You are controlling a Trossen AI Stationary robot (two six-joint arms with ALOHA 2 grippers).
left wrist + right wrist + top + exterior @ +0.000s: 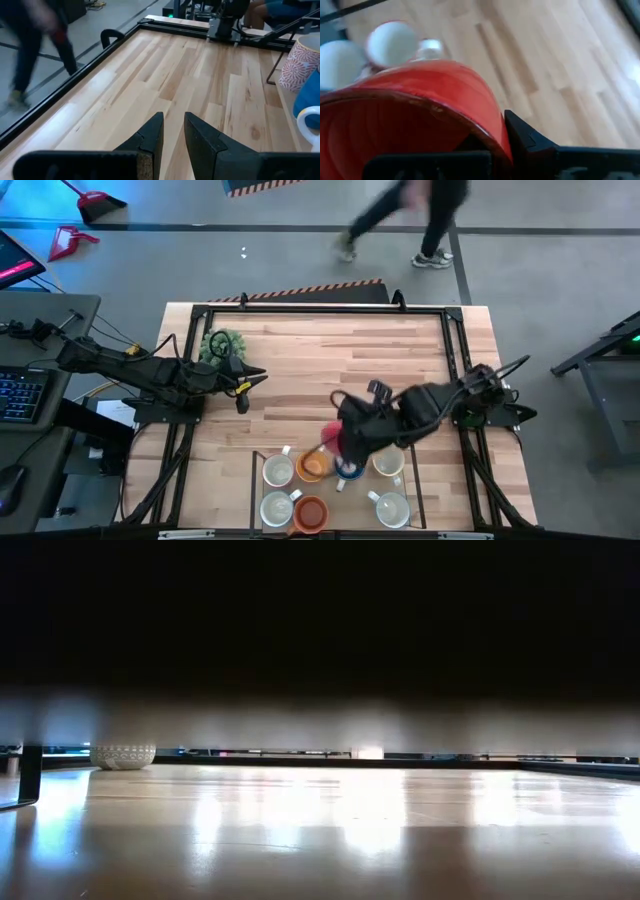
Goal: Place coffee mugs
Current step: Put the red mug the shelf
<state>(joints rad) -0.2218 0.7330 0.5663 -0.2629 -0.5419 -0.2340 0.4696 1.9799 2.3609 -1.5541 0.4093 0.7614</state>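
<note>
The red mug (pixel 331 443) is in my right gripper (pixel 345 448), over the far side of the group of mugs by the table's near edge. It fills the lower left of the right wrist view (pixel 410 115). Set down there are white mugs (pixel 278 471) (pixel 388 463) (pixel 390 508), two orange ones (pixel 313 467) (pixel 310 513) and a blue one (pixel 347 471). My left gripper (pixel 243 387) waits beside the green plant (pixel 222 345), its fingers (pixel 200 140) a narrow gap apart and holding nothing. My right gripper has the red mug by its rim (pixel 492 127). One finger (pixel 530 142) lies on the outside of the wall, and the other shows dark inside the mug. It comes from the table's right, slanting down. The mug is tilted, with the table well below it.
A thin black frame (pixel 254 480) borders the mug area. The plant's white patterned pot (pixel 122 755) stands at the far left. A patterned mug (pixel 300 60) and the blue mug (pixel 307 97) show at the edge of the left wrist view. A person (pixel 405 215) walks past the far edge.
</note>
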